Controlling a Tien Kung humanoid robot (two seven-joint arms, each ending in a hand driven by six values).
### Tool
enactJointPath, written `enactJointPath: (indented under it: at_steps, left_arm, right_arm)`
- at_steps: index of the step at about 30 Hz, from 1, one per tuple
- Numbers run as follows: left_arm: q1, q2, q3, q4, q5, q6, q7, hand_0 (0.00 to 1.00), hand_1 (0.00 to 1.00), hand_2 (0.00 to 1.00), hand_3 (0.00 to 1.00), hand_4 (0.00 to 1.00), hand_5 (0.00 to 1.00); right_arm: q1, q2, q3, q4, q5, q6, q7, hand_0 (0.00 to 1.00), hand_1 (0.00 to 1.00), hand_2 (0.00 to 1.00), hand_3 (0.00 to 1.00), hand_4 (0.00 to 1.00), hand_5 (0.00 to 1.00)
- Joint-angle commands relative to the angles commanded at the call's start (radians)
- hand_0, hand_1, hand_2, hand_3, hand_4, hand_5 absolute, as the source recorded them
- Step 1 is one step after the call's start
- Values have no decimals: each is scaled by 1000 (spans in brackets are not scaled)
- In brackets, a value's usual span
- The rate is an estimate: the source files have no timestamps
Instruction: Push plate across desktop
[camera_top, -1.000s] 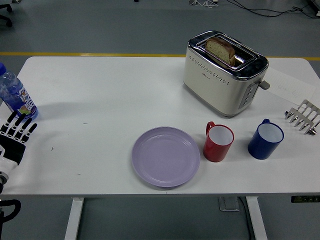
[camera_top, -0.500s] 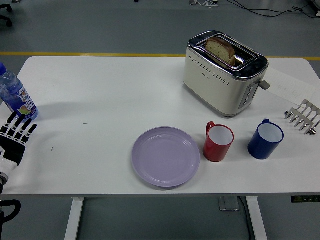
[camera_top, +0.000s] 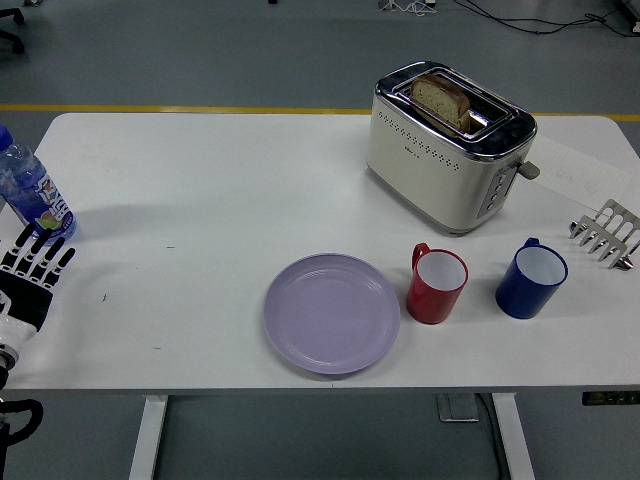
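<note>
A lilac plate lies flat and empty on the white table, near the front edge and a little right of centre. My left hand rests over the table's left edge with its fingers spread and holding nothing, far to the left of the plate. My right hand is out of view.
A red mug stands just right of the plate, a blue mug further right. A cream toaster with bread in it stands behind them. A metal toast rack is at the right edge, a water bottle beside my left hand.
</note>
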Motion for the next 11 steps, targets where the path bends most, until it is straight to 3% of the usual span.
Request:
enactJointPath:
  at_steps: [11]
  left_arm:
    - [3, 0, 5, 2, -9, 9, -3, 623, 663, 654, 678, 526, 998]
  right_arm:
    - [-5, 0, 7, 0, -14, 2, -2, 515, 489, 596, 545, 223, 243]
